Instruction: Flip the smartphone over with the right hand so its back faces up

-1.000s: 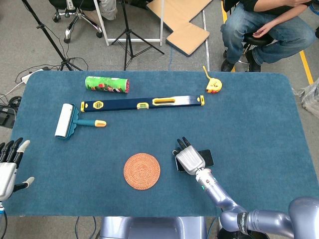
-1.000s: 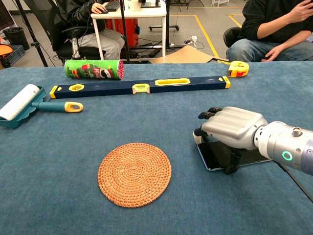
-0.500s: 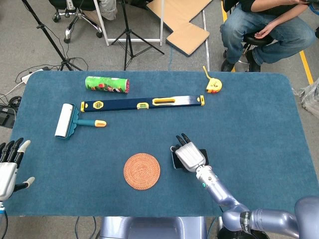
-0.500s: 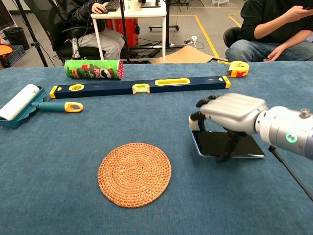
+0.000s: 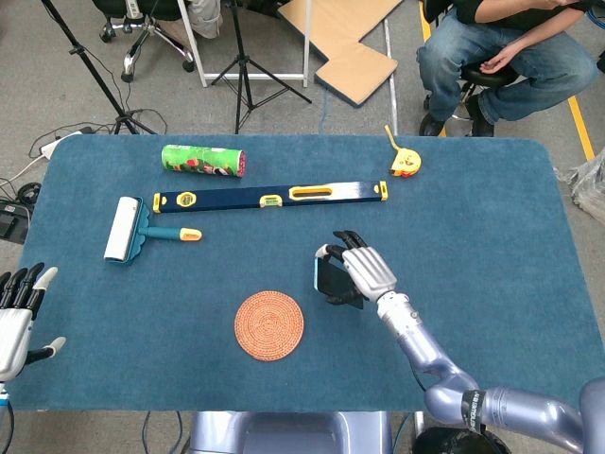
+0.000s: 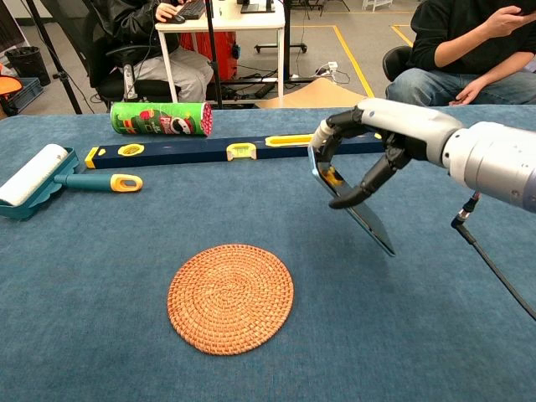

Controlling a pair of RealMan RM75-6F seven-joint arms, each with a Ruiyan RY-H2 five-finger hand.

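My right hand [image 6: 381, 134] grips the dark smartphone [image 6: 356, 209] at its upper end and holds it tilted steeply, lifted off the blue table [image 6: 100, 276]. The chest view shows the phone's glossy face slanting down to the right, its lower corner just above the cloth. From the head view the phone [image 5: 328, 278] appears as a dark slab in front of the right hand [image 5: 364, 270], right of the woven coaster [image 5: 269, 324]. My left hand [image 5: 17, 317] hangs open off the table's near left corner, holding nothing.
A woven coaster [image 6: 230, 297] lies near the front. Further back lie a long blue spirit level [image 6: 239, 149], a green chips can [image 6: 161, 118], a lint roller [image 6: 42, 177] and a yellow tape measure [image 6: 408, 117]. People sit beyond the far edge.
The right hand has raised the phone from lying flat on the table to a steep tilt, and moved up and left with it. The left hand has not moved.
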